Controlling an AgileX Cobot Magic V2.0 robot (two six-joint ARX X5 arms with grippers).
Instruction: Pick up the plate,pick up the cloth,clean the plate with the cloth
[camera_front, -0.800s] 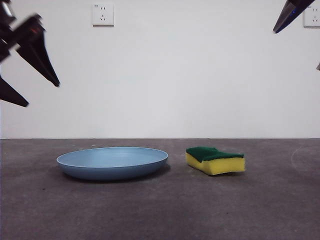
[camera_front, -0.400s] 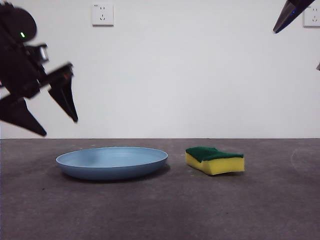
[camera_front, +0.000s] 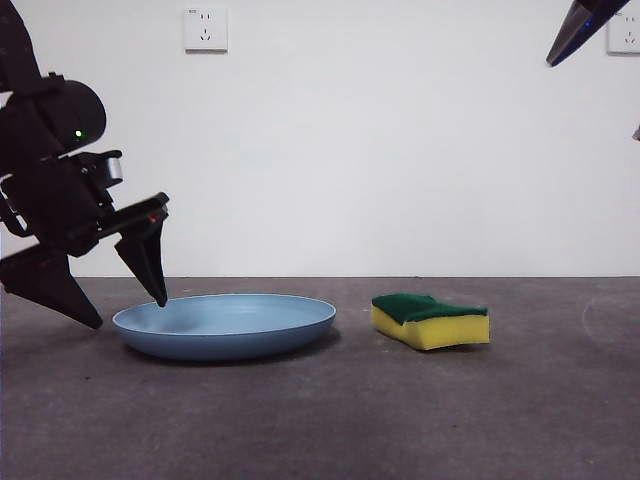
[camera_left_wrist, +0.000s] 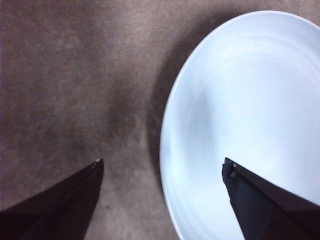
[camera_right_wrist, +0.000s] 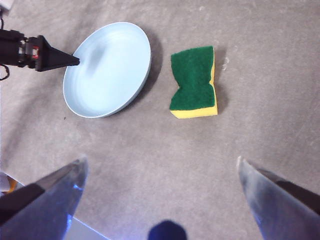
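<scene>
— On the grey tabletop (camera_front: 320, 420), what lies where?

— Plate (camera_front: 225, 324) flat, rim up, toward the left in the front view. Left gripper (camera_front: 130, 312) low over its outer edge, jaws spread wide and holding nothing: one tip above the plate's inside, the other outside over bare tabletop, the rim between them. Contact with the rim: cannot tell.

— And the sponge?

— Cloth (camera_front: 431, 320), just beside the plate, not touching. Green face up, yellow foam below; its long axis runs away from the front camera. Right gripper (camera_right_wrist: 162, 167) high above, well apart from both, jaws wide apart, empty.
</scene>
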